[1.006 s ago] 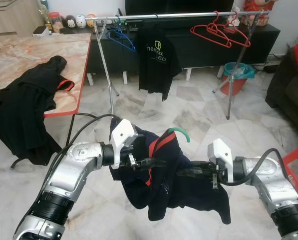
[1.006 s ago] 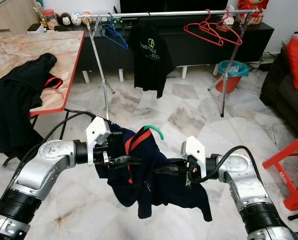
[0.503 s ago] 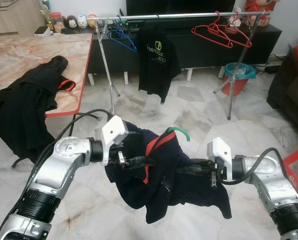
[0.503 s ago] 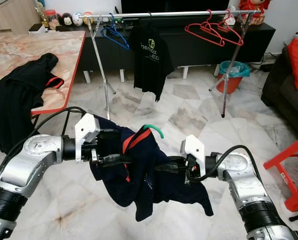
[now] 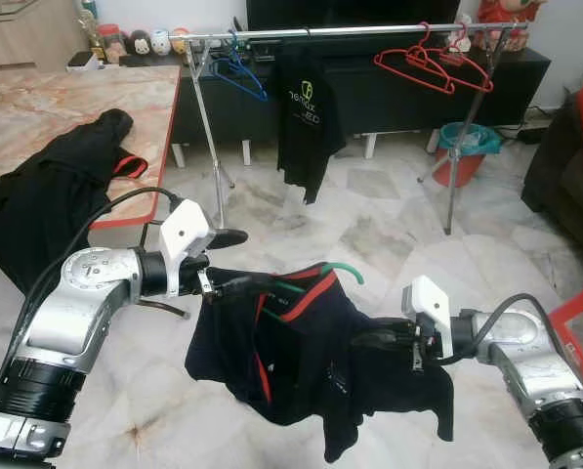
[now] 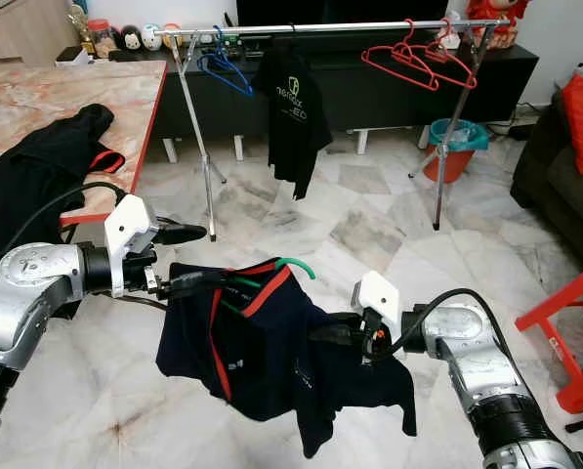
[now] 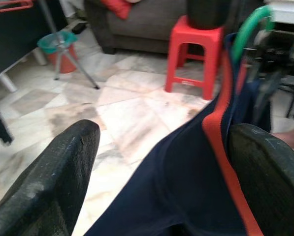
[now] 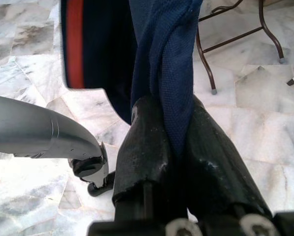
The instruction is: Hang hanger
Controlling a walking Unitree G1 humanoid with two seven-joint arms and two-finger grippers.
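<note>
Between pincers, navy shirt (image 5: 301, 357) on hanger (image 5: 335, 269)

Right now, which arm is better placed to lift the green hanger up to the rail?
Left. The left gripper is next to the green plastic hanger; the right gripper is shut on the navy shirt.

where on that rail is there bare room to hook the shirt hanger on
The rail is bare between the hanging black t-shirt and the red hangers. It is crowded at its left end, where blue hangers sit close beside the t-shirt. Only the right gripper holds the navy shirt.
</note>
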